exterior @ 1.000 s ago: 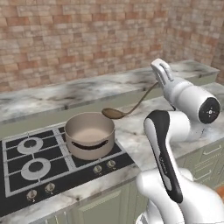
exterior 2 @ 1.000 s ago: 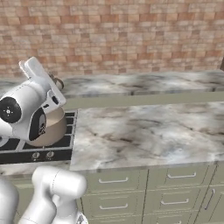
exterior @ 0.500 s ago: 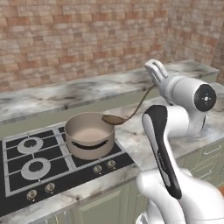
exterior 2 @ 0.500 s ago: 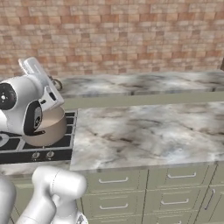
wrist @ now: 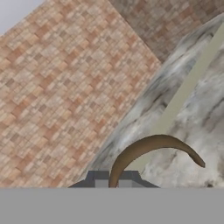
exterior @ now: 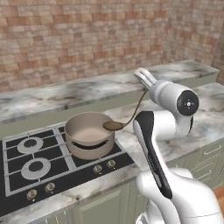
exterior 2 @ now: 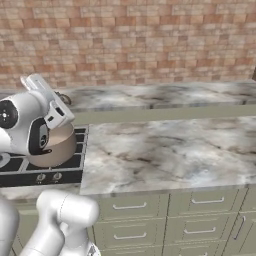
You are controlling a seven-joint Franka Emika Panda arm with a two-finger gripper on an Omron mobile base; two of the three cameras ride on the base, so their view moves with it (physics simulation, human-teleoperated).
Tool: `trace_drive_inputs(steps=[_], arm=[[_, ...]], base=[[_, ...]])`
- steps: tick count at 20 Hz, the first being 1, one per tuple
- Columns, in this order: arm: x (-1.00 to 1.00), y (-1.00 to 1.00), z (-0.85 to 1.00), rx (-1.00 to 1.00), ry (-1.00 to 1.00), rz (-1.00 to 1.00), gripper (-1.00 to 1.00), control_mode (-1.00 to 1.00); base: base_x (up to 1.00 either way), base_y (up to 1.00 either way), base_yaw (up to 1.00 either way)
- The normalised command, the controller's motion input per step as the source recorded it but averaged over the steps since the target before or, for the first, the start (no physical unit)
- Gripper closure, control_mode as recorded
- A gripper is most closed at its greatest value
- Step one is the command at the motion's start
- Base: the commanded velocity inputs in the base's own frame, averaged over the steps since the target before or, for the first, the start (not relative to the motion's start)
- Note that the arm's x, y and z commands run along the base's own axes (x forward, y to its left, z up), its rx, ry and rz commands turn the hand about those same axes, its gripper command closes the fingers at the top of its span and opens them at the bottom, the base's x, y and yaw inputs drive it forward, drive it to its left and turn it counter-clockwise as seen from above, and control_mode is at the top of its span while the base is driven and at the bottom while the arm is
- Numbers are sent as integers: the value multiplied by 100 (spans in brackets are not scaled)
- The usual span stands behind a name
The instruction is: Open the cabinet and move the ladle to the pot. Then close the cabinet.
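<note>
My gripper (exterior: 145,87) is shut on the upper end of the brown ladle (exterior: 131,114), whose long thin handle curves down and to the left. The ladle's small oval bowl hangs just over the right rim of the beige pot (exterior: 87,136), which stands on the black stove (exterior: 30,168). In the hand view the curved ladle (wrist: 151,144) rises from between my fingertips (wrist: 113,181) and arcs over the marble counter. From the right base view, the pot (exterior 2: 61,146) sits partly behind my arm. The cabinet is under the counter.
A marble counter (exterior 2: 165,150) stretches to the right of the stove, with a raised ledge (exterior: 87,94) and a brick wall (exterior: 78,39) behind it. Green base drawers (exterior 2: 165,227) run under the counter. Knobs line the stove's front edge.
The ladle's bowl has sunk lower, down to the pot's right rim, as my hand tipped downward. The pot and the base have not moved.
</note>
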Motion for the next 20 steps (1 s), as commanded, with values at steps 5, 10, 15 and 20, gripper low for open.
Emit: trace_drive_inputs(steps=[5, 10, 15, 20], arm=[[26, 10, -11, -3, 0, 0, 100, -100], [19, 8, -12, -1, 5, 0, 100, -100], [15, 14, -18, -2, 7, 0, 100, -100], [16, 8, -15, -1, 6, 0, 100, -100]], base=[[0, 0, 0], [0, 0, 0], [0, 0, 0], [0, 0, 0]])
